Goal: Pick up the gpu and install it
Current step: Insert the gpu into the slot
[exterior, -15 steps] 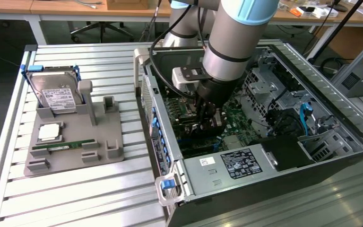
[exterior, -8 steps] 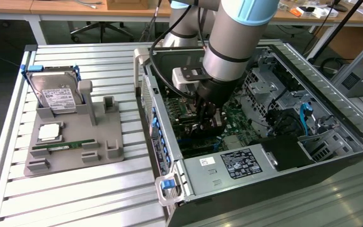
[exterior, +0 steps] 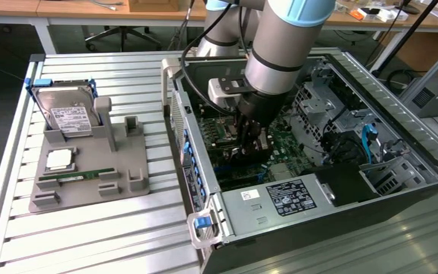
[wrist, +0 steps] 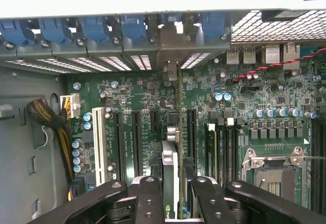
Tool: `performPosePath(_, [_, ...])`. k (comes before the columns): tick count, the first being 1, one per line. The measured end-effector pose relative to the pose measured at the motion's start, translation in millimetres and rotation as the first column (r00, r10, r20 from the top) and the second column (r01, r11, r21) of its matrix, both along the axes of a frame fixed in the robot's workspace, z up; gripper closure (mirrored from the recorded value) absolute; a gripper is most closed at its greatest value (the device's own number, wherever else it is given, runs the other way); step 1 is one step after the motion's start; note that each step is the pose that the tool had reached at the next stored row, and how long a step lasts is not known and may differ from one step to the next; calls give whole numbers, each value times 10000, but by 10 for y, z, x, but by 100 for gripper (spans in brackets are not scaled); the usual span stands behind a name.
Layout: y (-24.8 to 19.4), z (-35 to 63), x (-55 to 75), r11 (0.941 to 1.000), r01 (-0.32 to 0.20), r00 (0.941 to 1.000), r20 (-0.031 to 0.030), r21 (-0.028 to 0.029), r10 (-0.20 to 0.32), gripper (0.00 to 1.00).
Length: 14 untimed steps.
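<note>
My black two-finger gripper [wrist: 172,196] clamped partway on thin dark gpu card with silver end bracket [wrist: 173,132], card edge-on over green motherboard [wrist: 265,102] inside open computer case [exterior: 401,194].

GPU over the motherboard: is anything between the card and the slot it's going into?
Nothing visible. The GPU stands on edge in the jaws of the gripper, its metal bracket up against the case's rear slot openings, over the motherboard slots.
</note>
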<state>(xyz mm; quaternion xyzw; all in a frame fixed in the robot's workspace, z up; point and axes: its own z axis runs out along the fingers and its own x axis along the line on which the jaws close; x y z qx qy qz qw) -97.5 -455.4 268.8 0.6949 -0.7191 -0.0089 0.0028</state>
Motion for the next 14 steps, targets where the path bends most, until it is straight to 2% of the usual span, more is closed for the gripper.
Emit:
performPosePath(12, [1,-2,0,10000,-10,10000,0,1,10,73])
performPosePath(14, [10,9,0,10000,-50,10000,0,-26,50,73])
